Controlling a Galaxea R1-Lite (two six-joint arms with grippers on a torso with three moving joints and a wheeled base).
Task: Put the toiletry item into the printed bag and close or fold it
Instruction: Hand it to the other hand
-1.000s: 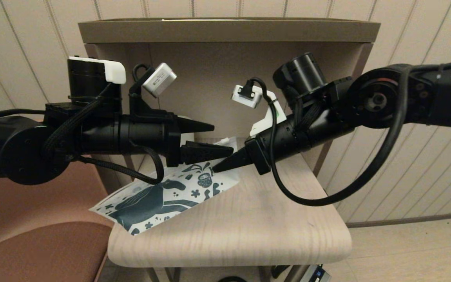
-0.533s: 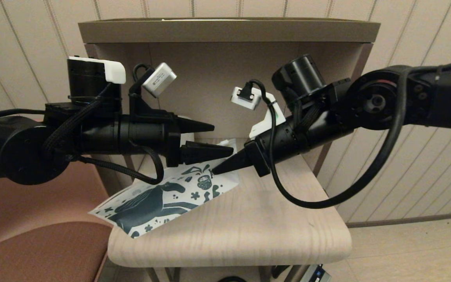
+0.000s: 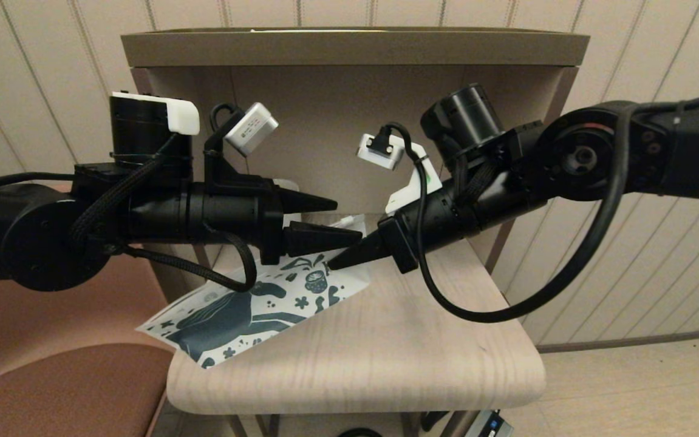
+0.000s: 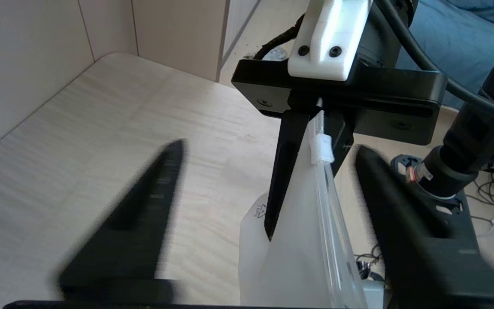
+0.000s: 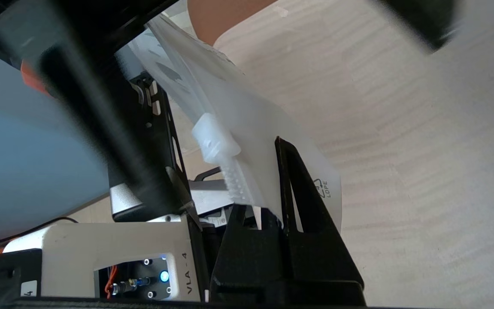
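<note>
A recycling triangle w/ "4" and "LDPE" was printed near the corner of the printed bag (image 5: 325,191); same mark showed in the left wrist view on the bag (image 4: 259,210). "VLA - 4" stood on a white label on the left arm's white mount (image 5: 189,277). The sticker on the left wrist camera (image 3: 253,128) was too small to read.

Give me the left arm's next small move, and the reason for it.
Probably close the left gripper on the zip slider. Its fingers are open on either side of the printed bag's top edge, with the slider about level with their tips. The right gripper is pinching that edge beside the slider, so a grip there should let the zip be drawn.
</note>
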